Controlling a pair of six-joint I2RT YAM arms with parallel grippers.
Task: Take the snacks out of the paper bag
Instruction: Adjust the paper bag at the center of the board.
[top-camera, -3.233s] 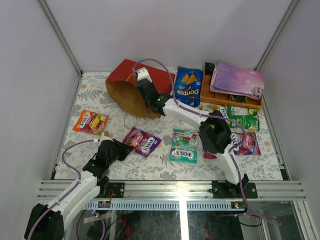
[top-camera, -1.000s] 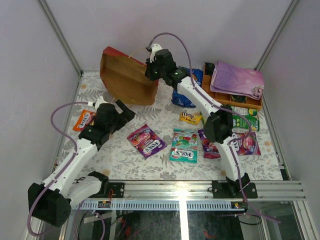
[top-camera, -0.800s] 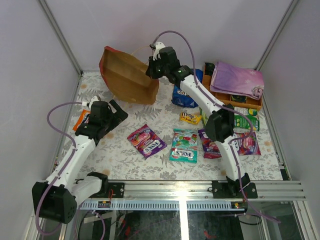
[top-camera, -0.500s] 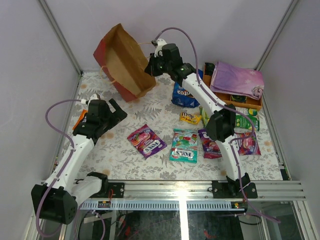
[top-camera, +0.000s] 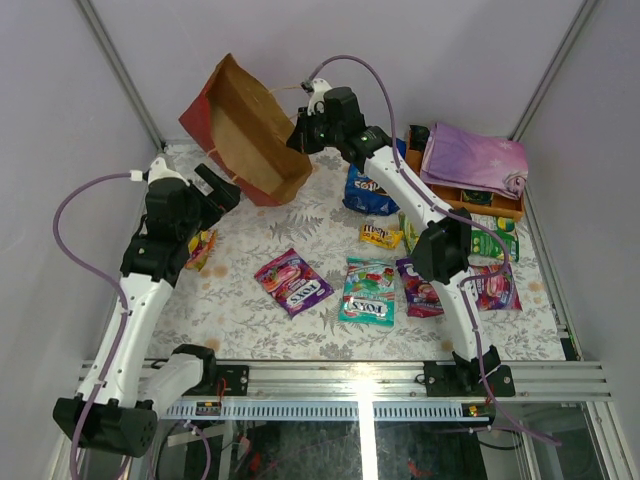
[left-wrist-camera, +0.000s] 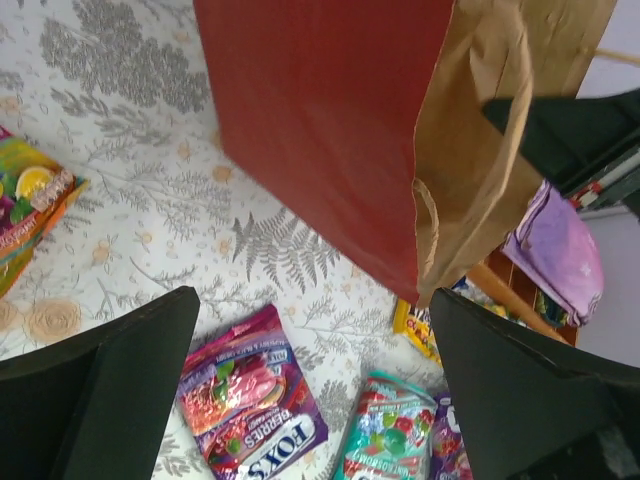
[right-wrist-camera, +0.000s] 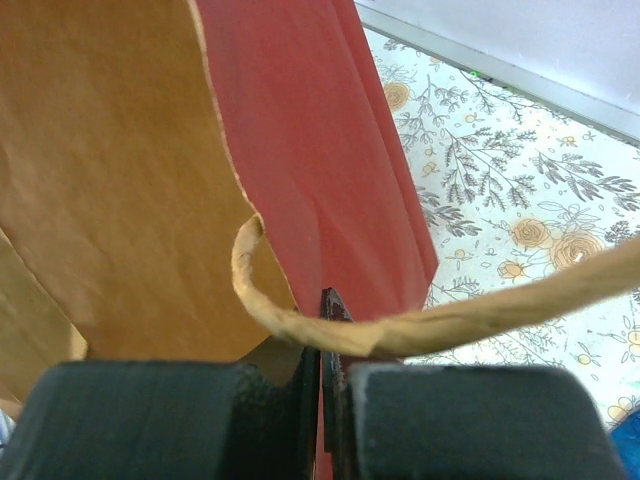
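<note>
- A floral-patterned tabletop (top-camera: 330, 335) inside a plain white enclosure fills the scene. An orange wooden tray (top-camera: 495, 208) holding a folded purple cloth (top-camera: 475, 158) sits at the far right.
- The paper bag (top-camera: 245, 125) hangs tilted over the far-left part of the table, its red wall facing the left arm. It looks lifted, but it is hard to tell whether its lowest corner touches the cloth.
- The right gripper (top-camera: 298, 135) is clamped on the bag's paper edge. In its wrist view the jaws stand almost together with paper between them, and a string handle (right-wrist-camera: 480, 315) crosses just in front.
- The left gripper (top-camera: 215, 188) is spread wide and grasps nothing, just beside the red wall.
- Several snacks lie out on the cloth: the Doritos bag (top-camera: 365, 190), a yellow pack (top-camera: 380, 236), a teal Fox's pack (top-camera: 368, 291) and a purple Fox's pack (top-camera: 292, 283).
- The pictures do not show whether anything remains inside the bag.
- The step appears to be tipping the bag to empty it. To do it well, the robot should pinch the paper rather than the thin string alone, and turn the mouth down over bare cloth.
- The free left gripper could take a bottom corner, so the thin paper does not tear under a one-point grip.
</note>
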